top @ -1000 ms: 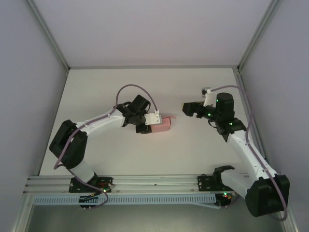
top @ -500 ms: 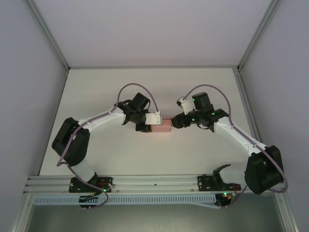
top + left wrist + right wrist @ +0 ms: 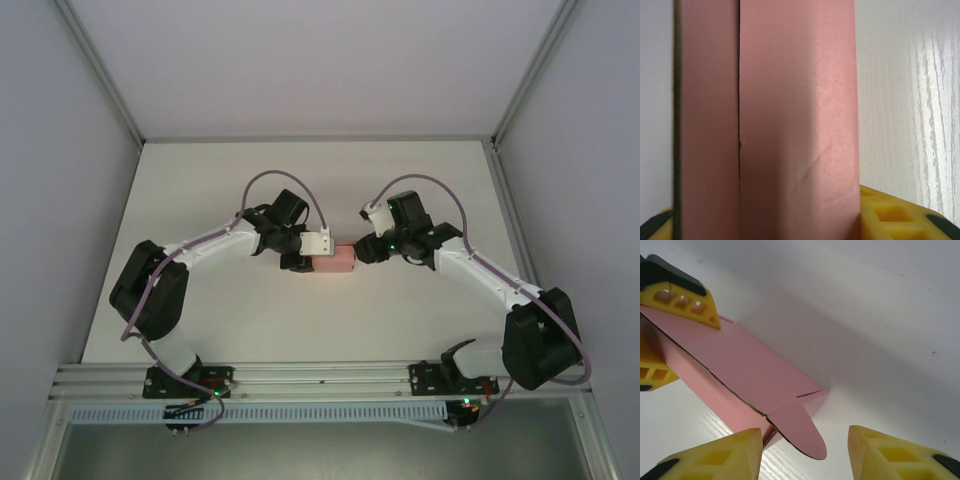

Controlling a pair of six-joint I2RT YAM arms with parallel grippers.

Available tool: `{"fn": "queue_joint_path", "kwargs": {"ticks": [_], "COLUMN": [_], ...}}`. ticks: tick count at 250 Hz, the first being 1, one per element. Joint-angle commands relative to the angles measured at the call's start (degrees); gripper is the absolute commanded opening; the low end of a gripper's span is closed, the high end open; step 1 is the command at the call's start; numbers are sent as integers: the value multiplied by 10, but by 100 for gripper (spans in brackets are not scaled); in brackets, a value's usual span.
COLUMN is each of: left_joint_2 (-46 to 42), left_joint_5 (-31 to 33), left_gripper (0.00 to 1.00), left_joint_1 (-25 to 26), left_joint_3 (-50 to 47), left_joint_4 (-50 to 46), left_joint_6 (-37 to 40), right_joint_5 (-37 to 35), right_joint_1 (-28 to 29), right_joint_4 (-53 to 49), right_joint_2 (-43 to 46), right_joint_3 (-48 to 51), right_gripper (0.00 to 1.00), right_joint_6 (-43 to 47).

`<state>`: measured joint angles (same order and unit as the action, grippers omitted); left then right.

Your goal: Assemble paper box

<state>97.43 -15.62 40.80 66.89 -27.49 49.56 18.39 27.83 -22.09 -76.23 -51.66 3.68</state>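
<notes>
The paper box (image 3: 336, 261) is a pink folded rectangular box lying near the middle of the table. My left gripper (image 3: 314, 250) is shut on its left end. In the left wrist view the paper box (image 3: 790, 115) spans the whole gap between the yellow fingers (image 3: 890, 215). My right gripper (image 3: 361, 250) is at the box's right end. In the right wrist view a rounded flap (image 3: 800, 432) sticks out from the box's near end, between my right gripper's (image 3: 805, 456) open jaws. The left finger is close to the box corner and the right finger stands apart from the flap.
The white table (image 3: 300, 180) has grey walls at the back and on both sides, with a metal rail (image 3: 320, 378) along the near edge. The left gripper's yellow fingers (image 3: 682, 297) show at the box's far end in the right wrist view.
My right arm has swung left across the table to the box's right end, and its jaws have narrowed. The left gripper and the box have stayed almost still.
</notes>
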Motion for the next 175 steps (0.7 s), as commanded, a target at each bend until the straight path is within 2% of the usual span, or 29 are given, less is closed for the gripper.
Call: {"fn": "queue_joint_path", "kwargs": {"ticks": [1,35,49,64,97,112,137,175], "left_joint_2": [16,17,16,14,14,17,24,34], "left_joint_5": [6,5,6,5,4,5,9,8], "left_gripper": [43,45,45,45,45,45,45,45], "left_joint_1": [-2,-2,-2,-2,-2,-2,-3,-2], "left_joint_3": [7,12,10,8,9,11,20,30], "left_joint_4": [-21,-21,-21,-21,-16,-16,-19,-19], "left_joint_6": [12,6,7,8,6,4,-3,-11], "right_joint_5": [6,0,-9,-13,-15,-8,11,-16], "right_joint_1": [8,14,15,15,16,16,26,51], "right_joint_4": [26,32,31,27,25,14,-8,16], "right_joint_2": [-9,-21,-23,-23,-21,-23,-25,-18], "right_joint_3": [-19,-21,-23,-25,-29,-42,-69,-56], "right_gripper": [48,40,31,28,7,1,0,0], "right_joint_6": [-2,-13,-19,-21,-47,-84,-163,-304]}}
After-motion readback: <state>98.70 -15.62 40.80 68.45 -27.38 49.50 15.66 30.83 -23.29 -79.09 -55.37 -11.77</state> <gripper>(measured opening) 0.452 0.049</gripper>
